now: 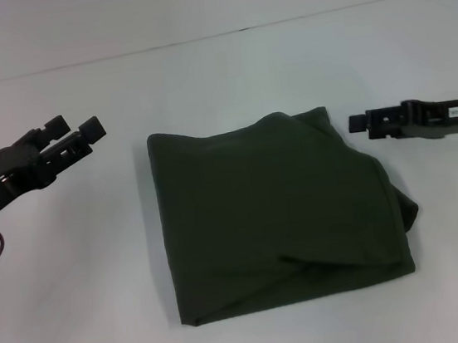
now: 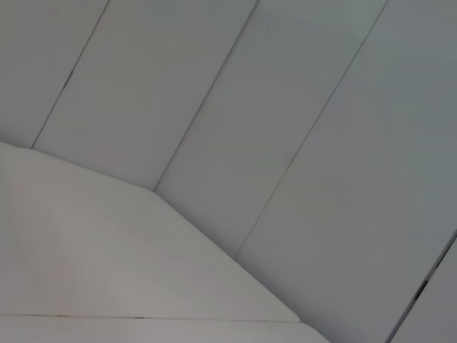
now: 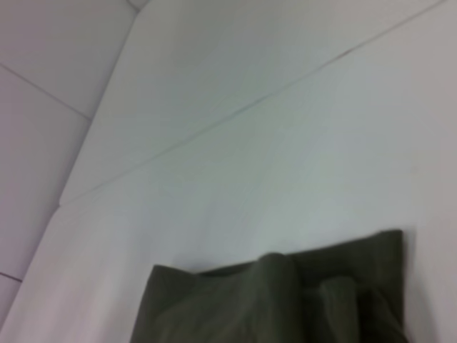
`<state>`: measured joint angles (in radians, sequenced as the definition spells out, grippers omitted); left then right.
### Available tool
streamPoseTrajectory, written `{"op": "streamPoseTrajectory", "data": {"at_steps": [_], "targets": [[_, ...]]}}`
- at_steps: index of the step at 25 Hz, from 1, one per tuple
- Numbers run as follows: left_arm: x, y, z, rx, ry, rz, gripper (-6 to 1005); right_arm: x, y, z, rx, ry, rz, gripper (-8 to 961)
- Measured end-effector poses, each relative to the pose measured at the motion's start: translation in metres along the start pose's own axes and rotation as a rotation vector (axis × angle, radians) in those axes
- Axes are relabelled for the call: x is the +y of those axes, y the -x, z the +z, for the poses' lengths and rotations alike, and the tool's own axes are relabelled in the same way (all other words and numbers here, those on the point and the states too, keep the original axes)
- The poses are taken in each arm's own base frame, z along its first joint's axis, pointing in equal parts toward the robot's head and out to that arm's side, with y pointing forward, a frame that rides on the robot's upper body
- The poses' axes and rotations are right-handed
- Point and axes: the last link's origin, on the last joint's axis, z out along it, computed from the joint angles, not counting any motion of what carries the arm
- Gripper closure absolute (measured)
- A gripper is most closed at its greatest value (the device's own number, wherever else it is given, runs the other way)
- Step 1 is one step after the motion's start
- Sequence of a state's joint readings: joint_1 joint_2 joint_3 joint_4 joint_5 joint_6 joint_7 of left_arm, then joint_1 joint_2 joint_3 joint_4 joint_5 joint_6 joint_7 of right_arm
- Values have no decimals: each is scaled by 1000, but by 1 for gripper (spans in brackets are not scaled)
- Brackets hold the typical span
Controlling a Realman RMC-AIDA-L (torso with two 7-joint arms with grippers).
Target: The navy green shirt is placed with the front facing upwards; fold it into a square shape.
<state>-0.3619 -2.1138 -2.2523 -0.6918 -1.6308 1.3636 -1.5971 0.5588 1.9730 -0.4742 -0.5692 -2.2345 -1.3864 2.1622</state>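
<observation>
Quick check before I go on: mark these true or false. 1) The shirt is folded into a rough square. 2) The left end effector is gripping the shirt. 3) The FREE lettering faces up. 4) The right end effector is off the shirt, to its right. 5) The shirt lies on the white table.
1) True: the navy green shirt lies as a compact, roughly square bundle.
2) False: the left end effector is left of the shirt, apart from it, holding nothing.
3) False: only plain green cloth shows.
4) True: the right end effector sits just beyond the shirt's right edge.
5) True: it rests on the white table.
</observation>
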Motion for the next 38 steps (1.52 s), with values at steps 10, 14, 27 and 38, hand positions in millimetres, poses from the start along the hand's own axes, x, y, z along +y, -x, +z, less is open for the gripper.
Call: {"op": "streamPoseTrajectory", "data": {"at_steps": [10, 14, 27, 38], "targets": [[-1, 0, 2, -9, -3, 9, 82, 4, 6, 30, -13, -53, 1, 329], [-1, 0, 2, -13, -3, 14, 82, 3, 7, 40, -18, -82, 3, 329], [-3, -3, 1, -15, -6, 30, 82, 5, 5, 58, -37, -110, 16, 433], [-3, -3, 1, -23, -10, 35, 82, 5, 5, 69, -58, -146, 22, 594]]}}
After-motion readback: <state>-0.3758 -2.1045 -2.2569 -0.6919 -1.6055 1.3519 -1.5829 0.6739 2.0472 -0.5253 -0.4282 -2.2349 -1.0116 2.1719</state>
